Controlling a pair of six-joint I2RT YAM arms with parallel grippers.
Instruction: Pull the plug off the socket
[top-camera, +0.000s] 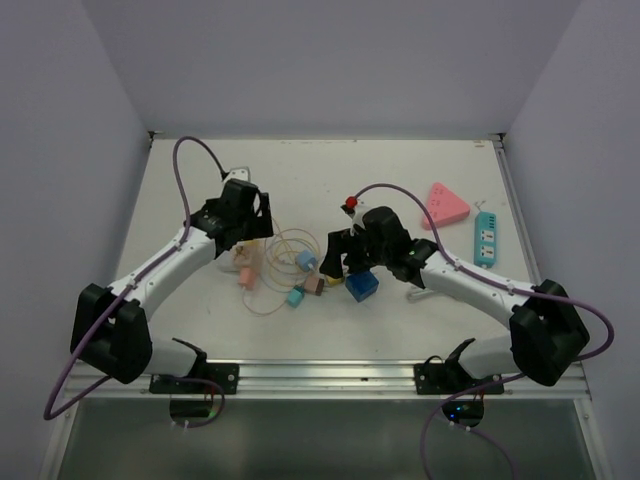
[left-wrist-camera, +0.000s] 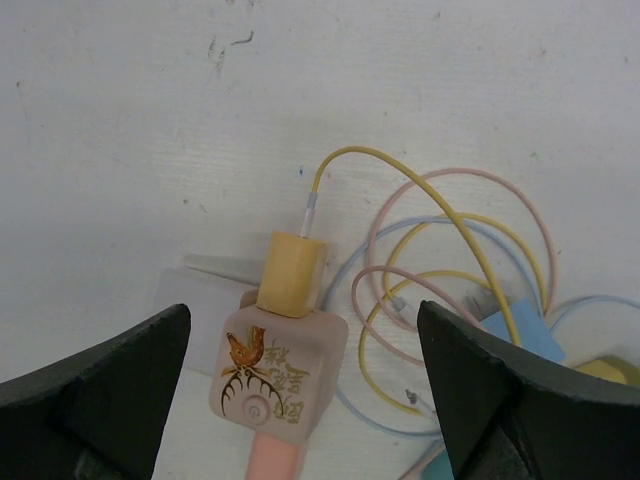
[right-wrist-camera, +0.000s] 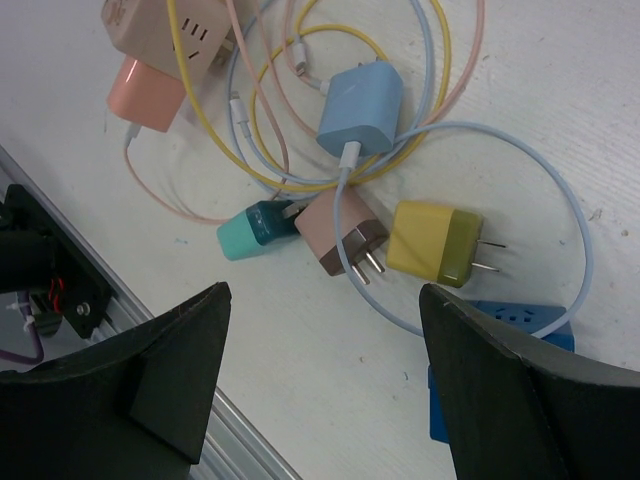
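Yellow square plug (left-wrist-camera: 292, 272) sits in the far face of a pale pink cube socket (left-wrist-camera: 275, 375) with a bird print, left of centre on the white table (top-camera: 300, 180). The left gripper (left-wrist-camera: 303, 325) has its jaws wide either side of the socket, not touching it. The right gripper (right-wrist-camera: 325, 295) hangs wide over loose coloured chargers (right-wrist-camera: 430, 243), holding nothing.

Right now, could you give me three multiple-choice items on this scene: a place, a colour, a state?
1. Where lies the pink triangular socket? A) by the left arm's base B) far right, beside the teal strip C) between the grippers
2. Colour of the plug in the pink cube socket's far face? A) yellow B) black C) green
3. The left gripper is: A) shut on a cable B) out of view C) open, astride the cube
Answers: B, the top view shows them together; A, seen seated in the left wrist view; C, its fingers stand wide apart.
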